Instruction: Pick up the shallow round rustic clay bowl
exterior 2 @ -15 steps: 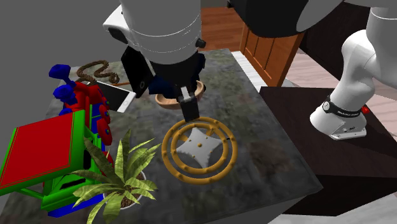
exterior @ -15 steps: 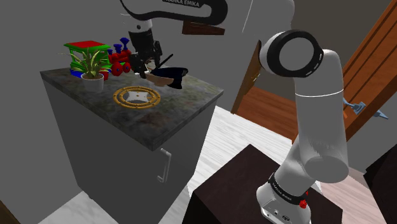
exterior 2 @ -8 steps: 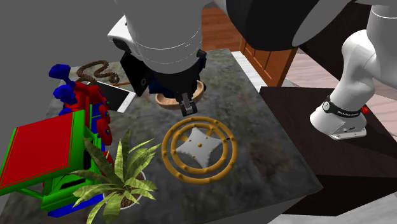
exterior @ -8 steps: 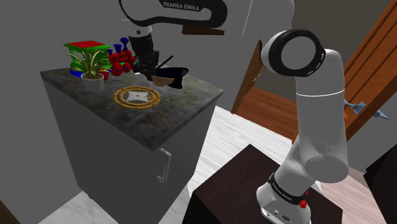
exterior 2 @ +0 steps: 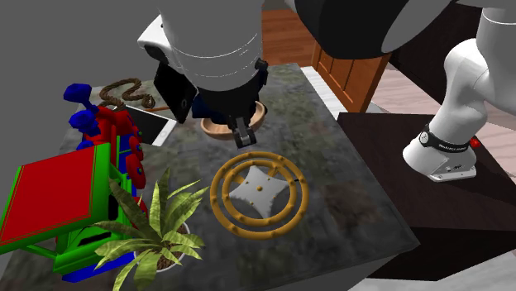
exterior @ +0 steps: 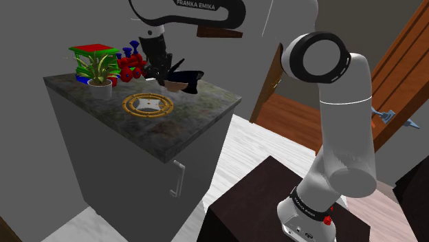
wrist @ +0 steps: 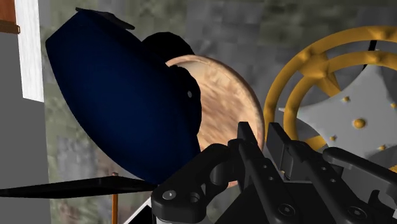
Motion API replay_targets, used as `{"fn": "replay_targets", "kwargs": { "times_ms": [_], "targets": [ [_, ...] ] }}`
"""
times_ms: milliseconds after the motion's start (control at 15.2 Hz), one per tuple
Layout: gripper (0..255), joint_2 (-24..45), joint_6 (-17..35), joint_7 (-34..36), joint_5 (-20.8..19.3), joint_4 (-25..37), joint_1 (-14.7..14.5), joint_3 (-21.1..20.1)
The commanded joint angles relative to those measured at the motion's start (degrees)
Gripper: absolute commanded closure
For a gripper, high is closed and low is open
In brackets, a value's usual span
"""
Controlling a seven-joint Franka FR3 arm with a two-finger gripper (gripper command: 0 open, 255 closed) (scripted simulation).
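Wrist view | gripper jaws clamped on clay bowl rim | likely because bowl too wide to span

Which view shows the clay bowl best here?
The wrist view: the brown bowl faces the camera, inside visible. Second exterior view: rim parts beneath the arm. Shoulder view: a small side profile.

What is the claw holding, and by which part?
The claw pinches the tan bowl by its rim, on the side nearest the gold ring stand.
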State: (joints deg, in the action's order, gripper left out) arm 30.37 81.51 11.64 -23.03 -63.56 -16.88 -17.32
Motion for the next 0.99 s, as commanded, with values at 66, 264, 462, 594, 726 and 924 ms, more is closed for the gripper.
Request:
{"fn": "replay_targets", "kwargs": {
  "times_ms": [66, 264, 462, 594, 726, 924],
  "targets": [
    [255, 0.56, -2.45, -0.65, -0.23, 3.17, -0.53, 0.09],
    [255, 1.68, -5.36, -1.47, -0.62, 7.36, -1.29, 0.26],
    [255, 3.29, -8.63, -2.42, -1.17, 12.41, -2.28, 0.53],
    [255, 4.79, -11.12, -3.21, -1.67, 16.57, -3.14, 0.81],
    [255, 6.94, -14.08, -4.23, -2.36, 21.91, -4.30, 1.24],
    [255, 8.80, -16.26, -5.08, -2.89, 26.17, -5.27, 1.70]
  ]
}}
